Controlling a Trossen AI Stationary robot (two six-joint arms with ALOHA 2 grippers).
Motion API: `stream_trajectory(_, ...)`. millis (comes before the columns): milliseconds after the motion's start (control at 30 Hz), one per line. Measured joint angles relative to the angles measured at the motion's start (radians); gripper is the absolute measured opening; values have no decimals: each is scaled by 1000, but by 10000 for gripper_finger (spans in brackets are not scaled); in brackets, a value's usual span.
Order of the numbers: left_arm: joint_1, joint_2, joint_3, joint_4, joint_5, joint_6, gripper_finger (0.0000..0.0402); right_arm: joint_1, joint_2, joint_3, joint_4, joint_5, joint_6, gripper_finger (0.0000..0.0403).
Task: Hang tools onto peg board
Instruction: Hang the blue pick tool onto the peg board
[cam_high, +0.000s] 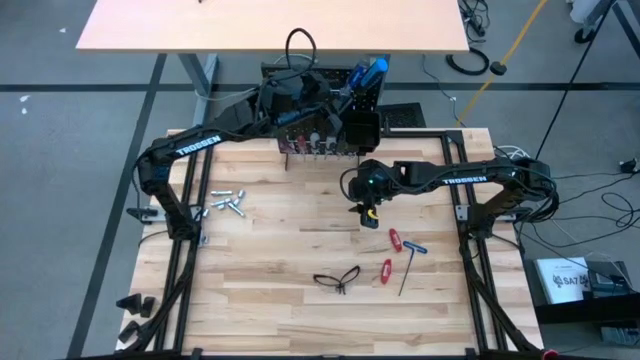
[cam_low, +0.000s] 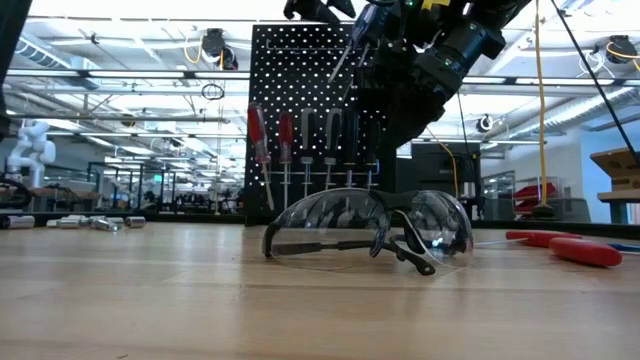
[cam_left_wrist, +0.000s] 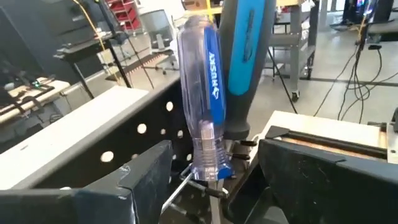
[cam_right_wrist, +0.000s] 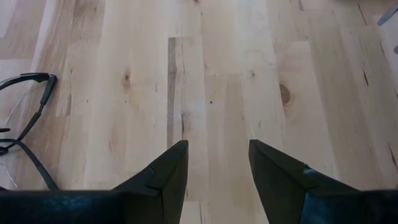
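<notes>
- The left gripper (cam_left_wrist: 214, 180) is held open at the peg board (cam_high: 320, 135), its fingers apart around a clear blue screwdriver (cam_left_wrist: 205, 106), not clamped.
- The right gripper (cam_right_wrist: 214, 165) is held open and empty above the table (cam_right_wrist: 217, 74) near the glasses (cam_right_wrist: 25, 124).

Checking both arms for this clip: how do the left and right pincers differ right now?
The left pincer is up at the peg board, straddling a blue-handled screwdriver; the right pincer hangs over bare tabletop, near the glasses, with nothing between its fingers. Both are open.

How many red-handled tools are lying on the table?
2. One red tool lies right of the glasses; the other just behind it. None seems hidden.
</notes>
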Motion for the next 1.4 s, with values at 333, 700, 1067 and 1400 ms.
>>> stream_trajectory(333,-99,-67,-5,-204,-37,2,247,-1,0,0,-31,1,0,162)
stream_trajectory(700,-297,-369,-340,-149,-247,-9,247,0,0,0,-42,10,74,162)
stream_trajectory(1067,-358,-865,-1063,421,-342,30,247,24,0,0,-45,7,339,162)
stream_trajectory(1400,-336,-1061,-1209,481,-129,78,247,114,-14,43,100,63,403,162)
